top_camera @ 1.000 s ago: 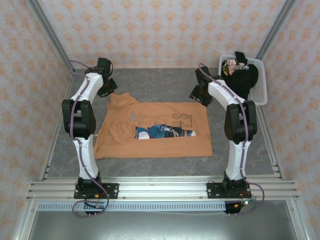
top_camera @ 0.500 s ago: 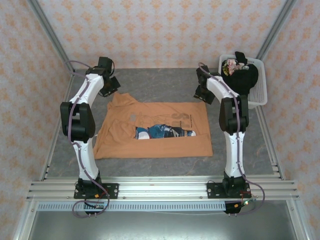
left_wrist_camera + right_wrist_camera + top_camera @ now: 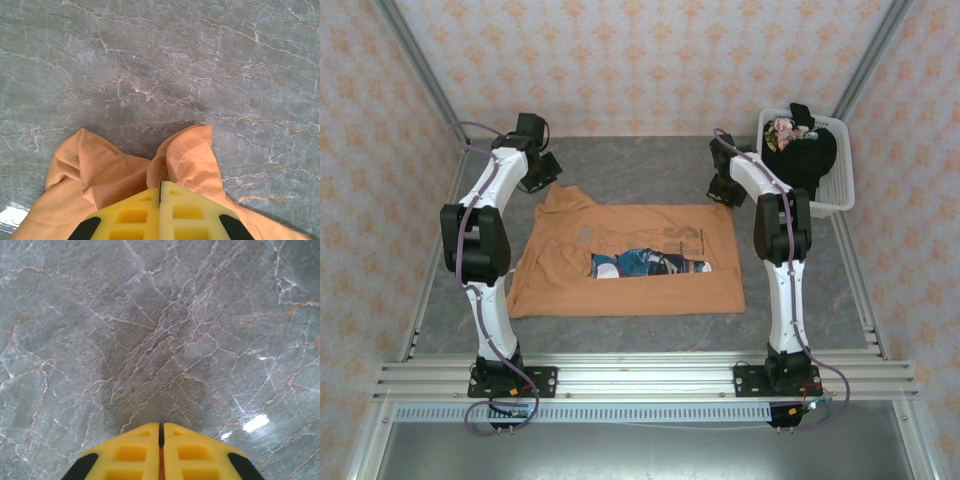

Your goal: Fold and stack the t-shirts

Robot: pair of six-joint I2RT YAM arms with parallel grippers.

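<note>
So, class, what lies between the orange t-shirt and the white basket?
In the top view, the right arm crosses bare grey table between orange t-shirt and basket.

A robot test cell in a lab, not anyone's home.

My arms (image 3: 485, 250) are bolted to aluminium rails (image 3: 640, 378) along the bottom of the overhead frame, with loose cables (image 3: 472, 420) looping at their bases. Bare metal posts (image 3: 415, 60) run up the upper corners. They hold flat panels (image 3: 640, 60) printed with an orange wallpaper pattern, which box in a grey marble-look bench (image 3: 650, 165). My yellow fingers (image 3: 130, 215) hang over that same veined surface.
</note>
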